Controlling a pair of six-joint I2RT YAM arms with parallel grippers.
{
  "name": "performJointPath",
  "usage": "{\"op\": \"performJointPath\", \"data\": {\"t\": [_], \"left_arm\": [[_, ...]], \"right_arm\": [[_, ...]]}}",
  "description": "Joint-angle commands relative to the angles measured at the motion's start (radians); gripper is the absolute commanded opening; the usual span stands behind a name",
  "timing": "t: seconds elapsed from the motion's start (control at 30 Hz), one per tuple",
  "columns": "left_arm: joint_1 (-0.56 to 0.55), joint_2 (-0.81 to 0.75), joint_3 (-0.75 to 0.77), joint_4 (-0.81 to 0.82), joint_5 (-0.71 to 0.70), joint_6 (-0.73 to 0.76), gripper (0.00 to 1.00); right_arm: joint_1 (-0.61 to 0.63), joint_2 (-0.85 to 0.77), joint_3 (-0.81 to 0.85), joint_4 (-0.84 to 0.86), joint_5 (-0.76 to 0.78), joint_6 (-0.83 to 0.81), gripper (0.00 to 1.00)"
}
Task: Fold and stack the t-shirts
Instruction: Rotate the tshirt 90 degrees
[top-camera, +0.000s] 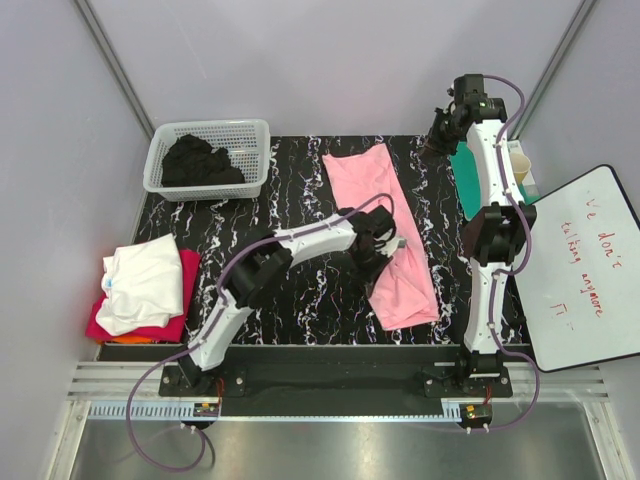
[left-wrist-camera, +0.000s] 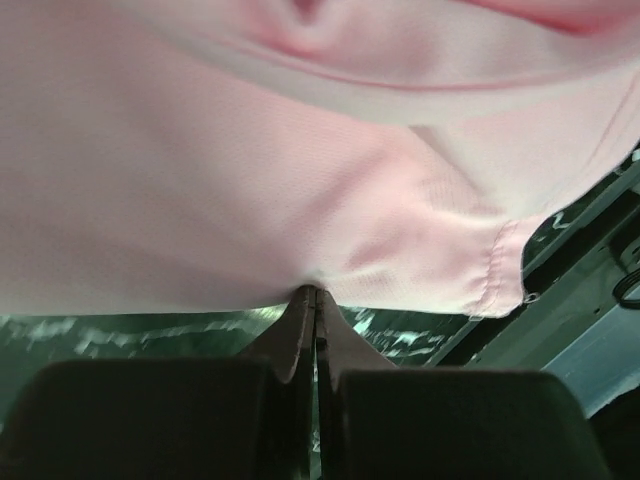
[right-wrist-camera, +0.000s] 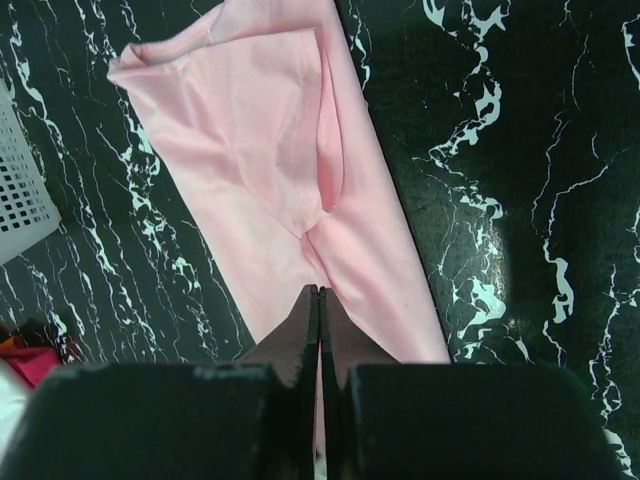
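Left gripper (left-wrist-camera: 316, 292) is pressed shut, tips right at the edge of the folded light pink t-shirt (top-camera: 370, 180), whose long strip runs crosswise just ahead. Can't tell if any cloth's caught. Right gripper (right-wrist-camera: 319, 292), also shut, hangs high above the shirt, so left's nearer.

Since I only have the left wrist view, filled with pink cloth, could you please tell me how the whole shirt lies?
Observer: The light pink t-shirt lies folded into a long strip, diagonal on the black marbled table.
Operator: Thank you; where is the right gripper?
Observer: The right gripper is shut and empty, above the table near the shirt's far end.
Operator: Is there a stack yet?
Observer: Yes, a white t-shirt on a magenta-red t-shirt at the table's left edge.
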Motion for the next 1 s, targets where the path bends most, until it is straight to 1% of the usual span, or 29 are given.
{"op": "performJointPath", "data": {"t": [0.0,0.07,0.13,0.23,0.3,0.37,0.43,0.53,0.57,0.6,0.63,0.67,0.73,0.77,0.8,0.83,0.87,0.9,0.93,0.97], "left_arm": [[0.097,-0.089,-0.196,-0.028,-0.168,-0.011,0.0],[0.145,-0.144,-0.269,-0.026,-0.188,-0.008,0.0],[0.194,-0.175,-0.306,-0.031,-0.216,-0.008,0.0],[0.232,-0.229,-0.365,-0.032,-0.259,0.01,0.0],[0.238,-0.252,-0.363,-0.035,-0.276,0.027,0.0],[0.238,-0.282,-0.348,-0.032,-0.254,0.045,0.0],[0.228,-0.316,-0.315,-0.031,-0.269,0.041,0.0],[0.226,-0.409,-0.288,-0.02,-0.311,0.013,0.0],[0.226,-0.458,-0.288,-0.012,-0.329,-0.011,0.0],[0.229,-0.48,-0.29,-0.011,-0.358,-0.025,0.01],[0.234,-0.517,-0.299,-0.008,-0.365,-0.045,0.02],[0.237,-0.529,-0.308,-0.008,-0.372,-0.056,0.06],[0.255,-0.548,-0.334,-0.012,-0.359,-0.065,0.15],[0.261,-0.554,-0.349,-0.014,-0.354,-0.072,0.16],[0.271,-0.56,-0.365,-0.014,-0.352,-0.077,0.23],[0.277,-0.571,-0.394,-0.012,-0.346,-0.079,0.27],[0.283,-0.578,-0.411,-0.005,-0.336,-0.08,0.34],[0.297,-0.589,-0.429,0.002,-0.314,-0.082,0.52],[0.304,-0.614,-0.472,0.023,-0.293,-0.083,0.6],[0.312,-0.627,-0.494,0.035,-0.273,-0.083,0.68]], "right_arm": [[-0.002,-0.01,-0.01,-0.006,-0.039,-0.003,0.0],[-0.002,-0.01,-0.02,-0.006,-0.043,-0.003,0.0],[-0.001,-0.012,-0.026,-0.006,-0.046,-0.004,0.0],[-0.002,-0.012,-0.038,-0.006,-0.06,-0.003,0.0],[-0.001,-0.01,-0.053,-0.006,-0.072,-0.004,0.0],[-0.001,-0.021,-0.079,-0.009,-0.111,-0.004,0.0],[-0.002,-0.038,-0.113,-0.011,-0.153,-0.004,0.01],[-0.002,-0.088,-0.2,-0.011,-0.21,-0.006,0.08],[-0.002,-0.125,-0.261,-0.011,-0.233,-0.004,0.1],[-0.002,-0.143,-0.297,-0.011,-0.255,-0.001,0.16],[-0.002,-0.16,-0.338,-0.009,-0.307,0.003,0.18],[-0.002,-0.197,-0.427,-0.009,-0.334,0.01,0.18],[-0.002,-0.238,-0.527,-0.006,-0.406,0.007,0.23],[-0.001,-0.283,-0.629,-0.003,-0.42,-0.001,0.27],[-0.001,-0.307,-0.68,0.005,-0.425,-0.007,0.37],[-0.001,-0.334,-0.731,0.011,-0.437,-0.013,0.39],[-0.001,-0.379,-0.821,0.014,-0.445,-0.023,0.43],[-0.001,-0.401,-0.858,0.009,-0.457,-0.024,0.46],[-0.001,-0.426,-0.933,0.011,-0.47,-0.024,0.55],[-0.001,-0.479,-0.969,0.014,-0.479,-0.023,0.62]]}}
